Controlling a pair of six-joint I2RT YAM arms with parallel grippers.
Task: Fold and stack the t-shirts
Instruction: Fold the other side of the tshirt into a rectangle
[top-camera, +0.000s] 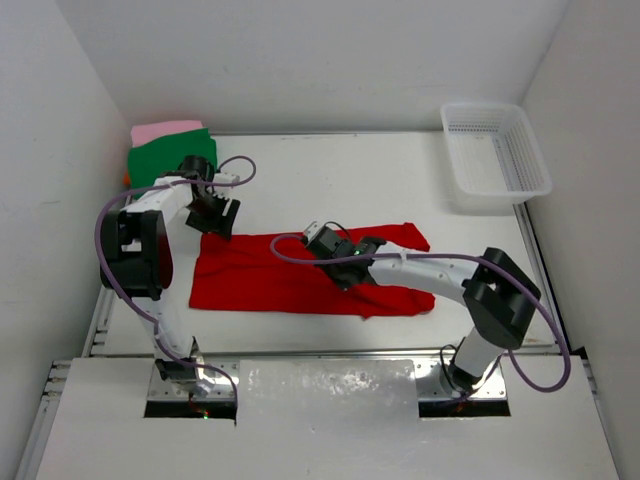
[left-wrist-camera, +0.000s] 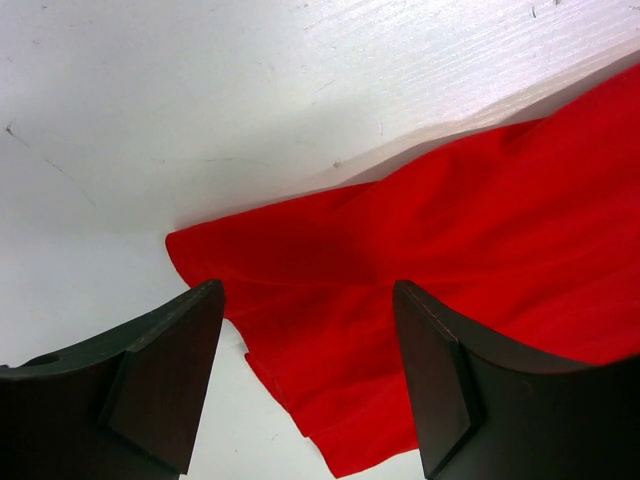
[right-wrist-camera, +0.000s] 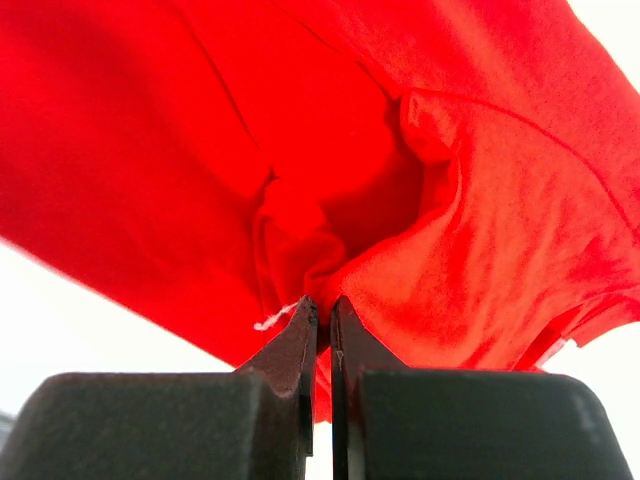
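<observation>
R gripper (right-wrist-camera: 322, 308) tight on red tee (right-wrist-camera: 480, 250) fold — nr edge

The red shirt (right-wrist-camera: 150, 150) is soft, matt cloth that creases and bunches easily (a loose white thread (right-wrist-camera: 275, 318) hangs at its edge), and the green shirt (top-camera: 165, 162) and pink shirt (top-camera: 165, 130) look like the same dull cloth. The table (left-wrist-camera: 200, 100) is white and smooth with faint scratches, fine streaks and a slight sheen. The left gripper (left-wrist-camera: 308, 290) has dark, matt, smooth plastic fingers (left-wrist-camera: 165, 380), the basket (top-camera: 532, 155) is white plastic mesh, and the cables (top-camera: 98, 240) wear a smooth purple sheath.
</observation>
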